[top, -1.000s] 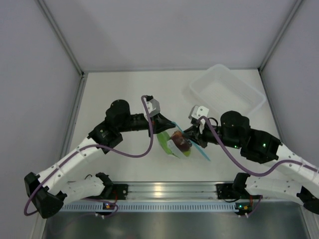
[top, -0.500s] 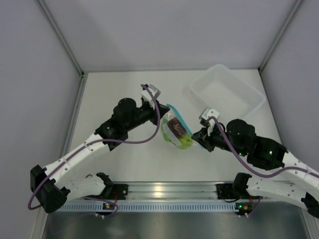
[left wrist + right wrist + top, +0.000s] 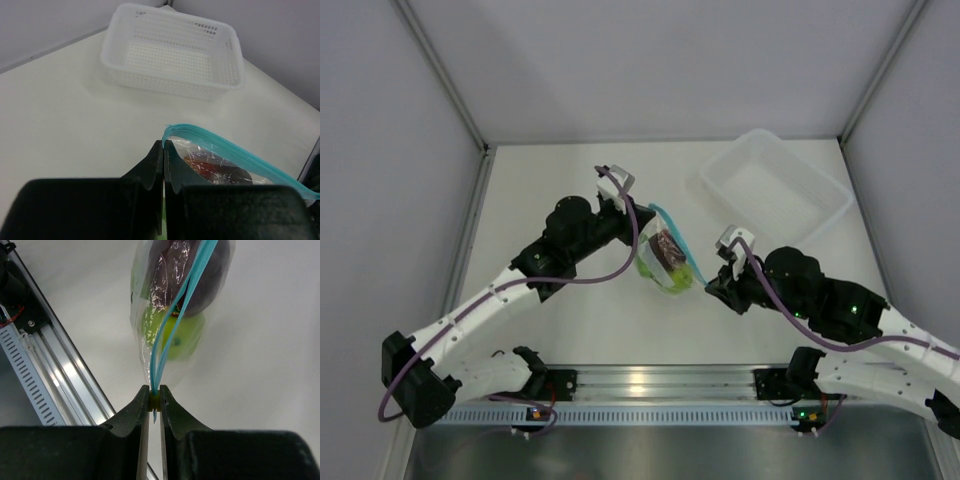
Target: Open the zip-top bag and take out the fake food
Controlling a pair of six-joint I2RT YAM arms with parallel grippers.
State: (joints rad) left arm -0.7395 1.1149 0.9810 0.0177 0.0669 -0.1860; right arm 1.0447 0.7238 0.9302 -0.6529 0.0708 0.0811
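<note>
Two grippers hold the bag (image 3: 665,268) slung between them. At left, our left gripper (image 3: 163,145) is pinched tight on one end of the teal zipper strip (image 3: 235,152). The fake food (image 3: 182,332) sits inside the bag, a dark fruit (image 3: 668,250) showing on top. Our right gripper (image 3: 154,392) is clamped on the strip's other end. Far right, we see a white basket (image 3: 760,136), well apart.

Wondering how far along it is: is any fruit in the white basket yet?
No, the white basket holds nothing; the fruits show inside the zip-top bag.
</note>
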